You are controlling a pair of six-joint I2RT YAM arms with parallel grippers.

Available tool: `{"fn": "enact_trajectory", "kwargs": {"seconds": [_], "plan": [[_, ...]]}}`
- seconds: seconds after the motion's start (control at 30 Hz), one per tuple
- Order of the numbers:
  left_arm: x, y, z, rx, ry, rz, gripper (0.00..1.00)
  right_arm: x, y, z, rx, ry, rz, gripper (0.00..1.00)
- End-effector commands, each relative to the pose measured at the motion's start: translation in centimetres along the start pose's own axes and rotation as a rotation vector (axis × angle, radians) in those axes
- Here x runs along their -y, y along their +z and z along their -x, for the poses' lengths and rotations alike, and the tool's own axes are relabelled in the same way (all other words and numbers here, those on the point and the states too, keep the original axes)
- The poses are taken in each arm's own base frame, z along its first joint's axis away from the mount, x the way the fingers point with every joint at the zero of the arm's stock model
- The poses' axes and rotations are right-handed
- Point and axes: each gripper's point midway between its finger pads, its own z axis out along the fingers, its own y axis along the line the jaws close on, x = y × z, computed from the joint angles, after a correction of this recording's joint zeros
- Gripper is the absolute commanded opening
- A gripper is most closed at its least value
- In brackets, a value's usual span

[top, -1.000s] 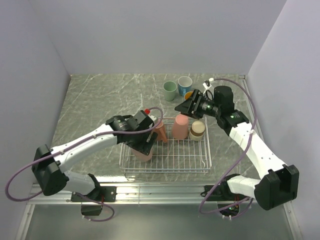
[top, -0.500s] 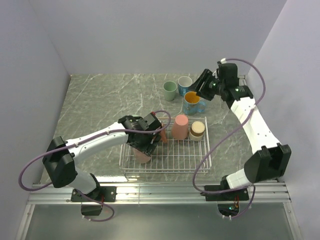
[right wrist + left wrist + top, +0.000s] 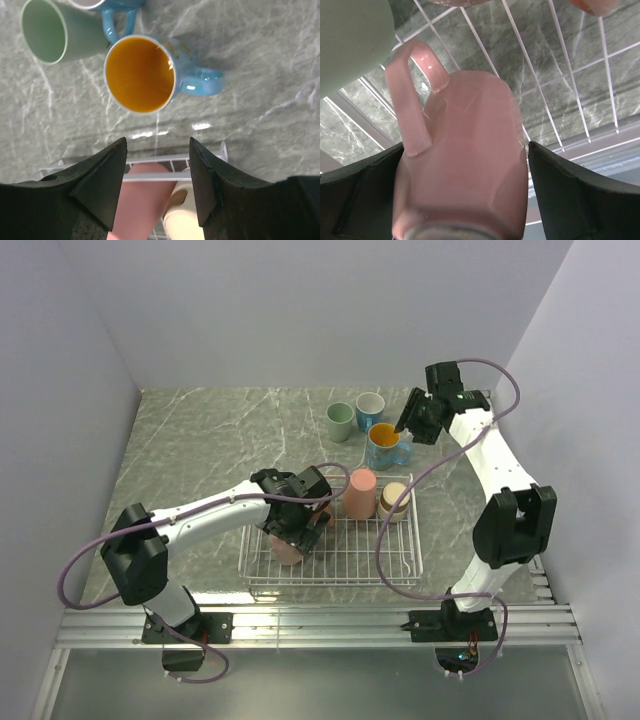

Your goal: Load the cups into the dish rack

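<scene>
On the left, the left end effector (image 3: 297, 523) has let go of the pink mug (image 3: 288, 550), and compared with a second ago it sits a little lower over the left part of the dish rack (image 3: 330, 580). In the left wrist view the pink mug (image 3: 465, 160) lies between the dark fingers (image 3: 570, 200) with its handle up and to the left, and the rack wires run right behind it, so the mug looks low in the basket and already let go; whether it rests on the wires cannot be told. Just right of it a salmon cup (image 3: 323, 510) is partly hidden, then the tall pink cup (image 3: 360, 493) and the cream cup (image 3: 394, 500) stand along the rack's far side. The bigger change is on the right: the right end effector (image 3: 408, 426), which a second ago hung over the rack's far right corner, now hovers beyond the rack above the worktop (image 3: 220, 440), jaws spread and holding nothing. Its wrist view shows the blue mug (image 3: 142, 75) with the orange inside just ahead of the fingers, the sage green cup (image 3: 45, 30) to its left. That suggests this mug is its next pick, with three cups left on the worktop.
</scene>
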Motion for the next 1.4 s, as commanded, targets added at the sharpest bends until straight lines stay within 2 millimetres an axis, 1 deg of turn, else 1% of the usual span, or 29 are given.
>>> {"fn": "enact_trajectory", "kwargs": {"seconds": [0.0,0.07,0.1,0.17,0.2,0.23,0.27,0.3,0.33,0.37,0.4,0.47,0.53,0.73,0.97,1.13,1.2,1.23,1.37], "plan": [[0.7,-1.0,1.0,0.02,-0.007,-0.022,0.99,0.1,0.3,2.7,0.069,-0.041,-0.038,0.6],[0.8,-1.1,1.1,0.021,-0.005,-0.027,0.99,-0.1,0.8,3.3,0.072,-0.054,-0.036,0.59],[0.8,-1.3,1.2,0.021,-0.007,-0.027,0.99,-0.1,1.6,3.3,0.061,-0.057,-0.043,0.59],[0.9,-1.6,1.3,0.025,-0.008,-0.029,0.99,-0.4,2.0,3.9,0.07,-0.068,-0.038,0.59],[0.9,-1.7,1.4,0.027,-0.009,-0.028,0.99,0.0,3.0,4.0,0.063,-0.071,-0.067,0.59],[0.9,-2.0,1.6,0.031,-0.01,-0.032,0.99,-0.1,3.1,4.6,0.075,-0.078,-0.069,0.59],[1.0,-2.3,1.7,0.036,-0.009,-0.037,0.99,0.0,3.4,4.5,0.065,-0.083,-0.077,0.59],[1.0,-2.5,1.8,0.04,-0.008,-0.041,0.99,0.2,4.4,4.3,0.047,-0.086,-0.092,0.58],[1.1,-2.7,2.0,0.044,-0.009,-0.046,0.99,0.1,4.4,4.9,0.057,-0.092,-0.099,0.58],[1.2,-2.8,2.0,0.047,-0.008,-0.049,0.99,0.2,4.7,4.9,0.05,-0.094,-0.105,0.58],[1.2,-2.9,2.1,0.048,-0.008,-0.049,0.99,0.4,5.4,4.7,0.038,-0.099,-0.112,0.57],[1.2,-3.2,2.2,0.053,-0.008,-0.05,0.99,0.3,5.9,4.8,0.035,-0.103,-0.11,0.57],[1.1,-3.4,2.3,0.059,-0.012,-0.044,0.99,0.4,6.7,4.6,0.019,-0.108,-0.115,0.55],[0.5,-4.0,2.5,0.072,-0.031,-0.034,0.99,0.7,8.5,2.6,-0.032,-0.122,-0.128,0.52],[-0.7,-5.1,2.7,0.091,-0.065,-0.007,0.99,0.4,9.7,1.1,-0.066,-0.146,-0.135,0.39],[-1.5,-5.1,1.9,0.072,-0.104,0.028,0.99,0.0,10.5,-0.2,-0.095,-0.176,-0.148,0.29],[-1.7,-5.2,1.5,0.066,-0.118,0.039,0.99,0.3,10.7,-0.4,-0.102,-0.181,-0.158,0.26],[-1.8,-5.3,1.4,0.066,-0.122,0.042,0.99,0.3,10.8,-0.5,-0.105,-0.183,-0.16,0.23],[-2.4,-6.4,1.2,0.087,-0.151,0.056,0.99,0.5,11.1,-0.9,-0.12,-0.192,-0.17,0.17]]}}
